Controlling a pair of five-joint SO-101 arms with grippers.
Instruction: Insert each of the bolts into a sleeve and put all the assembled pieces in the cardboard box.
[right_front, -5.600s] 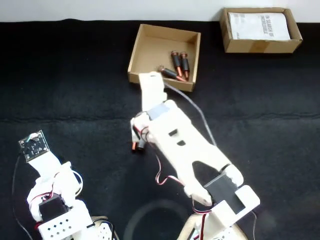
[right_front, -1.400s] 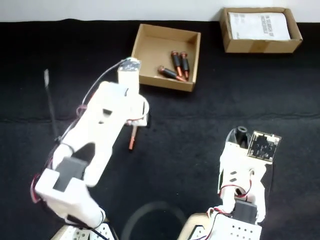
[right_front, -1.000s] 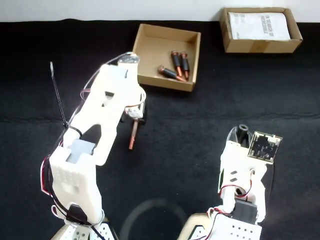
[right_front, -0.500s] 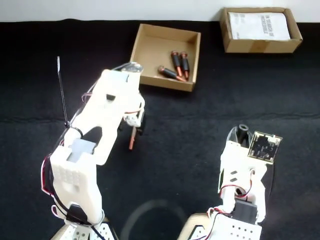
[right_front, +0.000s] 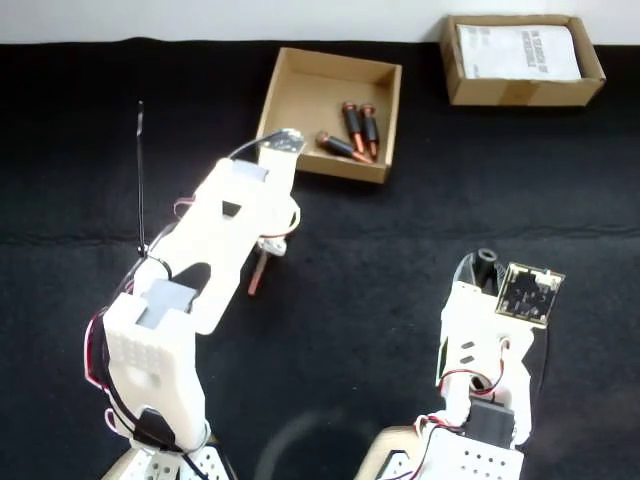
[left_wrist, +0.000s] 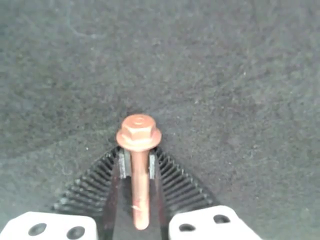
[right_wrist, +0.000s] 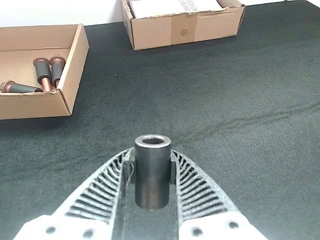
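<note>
Next: align and insert
My left gripper (left_wrist: 139, 152) clamps a copper hex bolt (left_wrist: 139, 180) near the brown cardboard box (right_front: 345, 167); right gripper (right_wrist: 152, 157), a seemingly upright grey metal sleeve (right_wrist: 152, 175).

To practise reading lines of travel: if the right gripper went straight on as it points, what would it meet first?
Probably the cardboard box of printed paper, past bare black cloth; the right gripper, shut on the dark metal sleeve, may dip to cloth first.

the right gripper (right_wrist: 152, 161) has drawn back from the middle of the table (right_front: 400, 250) with the sleeve (right_wrist: 152, 175), while the left gripper (left_wrist: 137, 156) has swung out and closed on the bolt (left_wrist: 138, 136), shifting it slightly.
</note>
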